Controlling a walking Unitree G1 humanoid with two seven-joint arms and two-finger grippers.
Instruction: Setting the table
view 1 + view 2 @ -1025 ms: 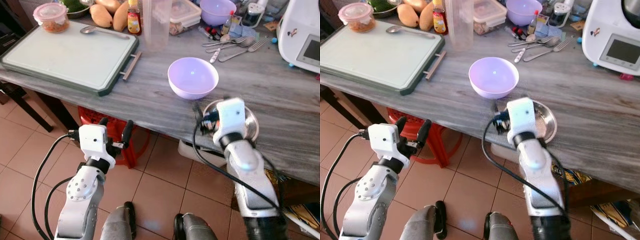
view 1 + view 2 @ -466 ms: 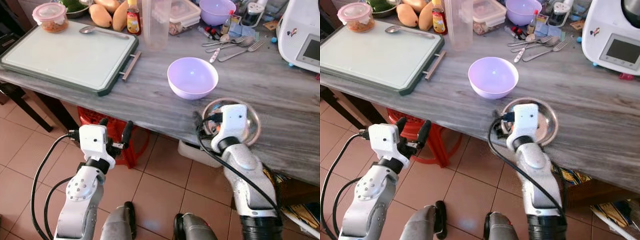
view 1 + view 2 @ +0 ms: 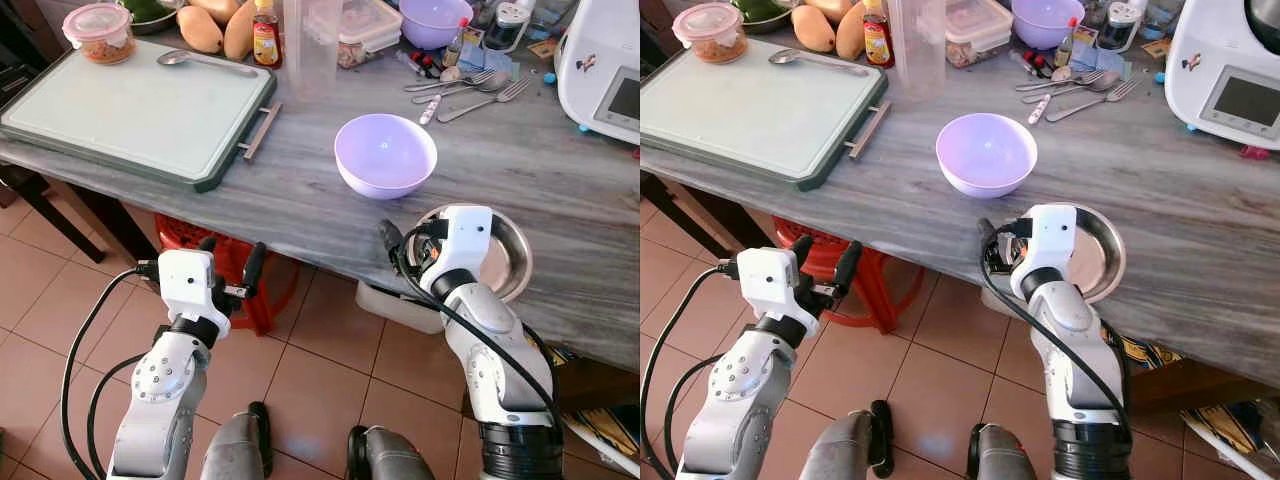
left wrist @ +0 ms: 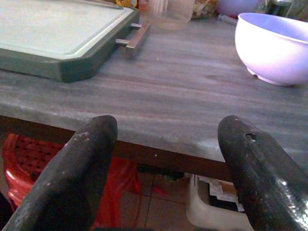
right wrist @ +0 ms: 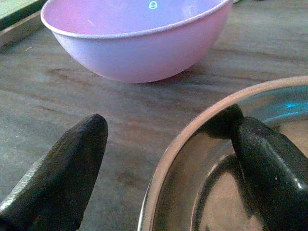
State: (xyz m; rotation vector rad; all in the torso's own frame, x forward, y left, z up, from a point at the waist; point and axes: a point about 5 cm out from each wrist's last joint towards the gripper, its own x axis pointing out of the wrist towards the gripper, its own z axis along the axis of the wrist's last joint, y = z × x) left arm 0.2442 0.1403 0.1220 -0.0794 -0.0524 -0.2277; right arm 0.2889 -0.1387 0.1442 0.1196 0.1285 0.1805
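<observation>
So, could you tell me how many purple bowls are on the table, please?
2: one purple bowl near the table's front edge beside the steel plate, another at the back among the clutter. More may be hidden there.

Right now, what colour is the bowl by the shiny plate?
Light purple bowl, clearest in the right eye view.

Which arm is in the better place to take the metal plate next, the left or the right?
The right. The right gripper is open at the metal plate, one finger inside its rim. The left gripper hangs below the table edge, apart from it.
</observation>
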